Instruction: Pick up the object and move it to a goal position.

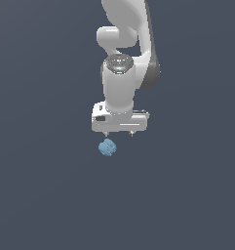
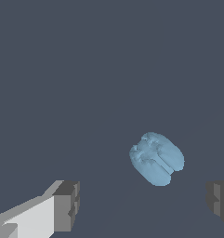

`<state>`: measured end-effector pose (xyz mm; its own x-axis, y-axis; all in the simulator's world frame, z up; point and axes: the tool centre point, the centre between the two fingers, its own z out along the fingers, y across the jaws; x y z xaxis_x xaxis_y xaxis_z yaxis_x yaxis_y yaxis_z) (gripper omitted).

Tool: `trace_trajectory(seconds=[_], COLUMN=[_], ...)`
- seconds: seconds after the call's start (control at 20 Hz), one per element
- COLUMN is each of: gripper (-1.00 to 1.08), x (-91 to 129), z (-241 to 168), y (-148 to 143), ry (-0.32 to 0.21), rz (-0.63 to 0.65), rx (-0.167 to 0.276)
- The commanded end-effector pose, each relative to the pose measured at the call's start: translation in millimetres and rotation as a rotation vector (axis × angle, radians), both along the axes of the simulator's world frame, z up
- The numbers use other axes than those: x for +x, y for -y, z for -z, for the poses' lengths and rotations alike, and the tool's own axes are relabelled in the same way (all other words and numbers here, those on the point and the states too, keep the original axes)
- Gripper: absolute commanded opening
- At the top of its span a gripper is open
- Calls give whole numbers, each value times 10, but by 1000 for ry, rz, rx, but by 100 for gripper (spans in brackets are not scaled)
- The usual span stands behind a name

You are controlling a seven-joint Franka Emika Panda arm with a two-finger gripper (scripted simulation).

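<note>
Colour: light blue, matte, on the blob (image 1: 107, 147); white on the arm; dark grey-blue everywhere behind.
Blob: small, rounded and lumpy, with a groove along its length and little bumps at one end, as the wrist view (image 2: 156, 158) shows.
Blob, place: lies on the dark ground (image 1: 46, 195), below the gripper in the exterior view, a little toward the exterior view's left of the gripper's middle.
Blob, contact: apart from both fingers; nothing touches it but the ground.
Blob, width: narrower than the gripper body above it.
Gripper (image 1: 119, 133): spread wide, holding nothing; points down at the ground.
Fingers: in the wrist view one grey pad (image 2: 67, 205) on a white finger stands at one side, and another grey pad (image 2: 220, 201) shows at the opposite edge; the gap between them is wider than the blob.
Blob against fingers: in the wrist view it sits beyond the pad tips, nearer the pad at the edge, not between them.
Finger tips, exterior view: two short stubs under the white body, just above the blob.
Arm (image 1: 120, 83): white with a grey flank, hangs upright from the top of the exterior view; a round metal cap with small red and green marks sits on the wrist joint.
Ground: plain, flat, unmarked.
</note>
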<state>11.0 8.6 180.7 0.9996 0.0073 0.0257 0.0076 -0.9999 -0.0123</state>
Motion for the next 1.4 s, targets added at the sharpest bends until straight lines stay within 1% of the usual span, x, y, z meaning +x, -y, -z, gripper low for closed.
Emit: trace_trajectory(seconds=[0.0,0.15,0.45,0.75,1.05,1.35], gripper=[100,100,100,100,100,100], x=[0,-12,-73,-71,-71,-73], z=[0,-7,-52,-44,39,197], y=[0,-39,-233,-223,-166,-48], ry=[0,-3,-14,-14,-17,-22], rz=[0,-6,-43,-37,30,158], rx=[0,3,19,18,20,21])
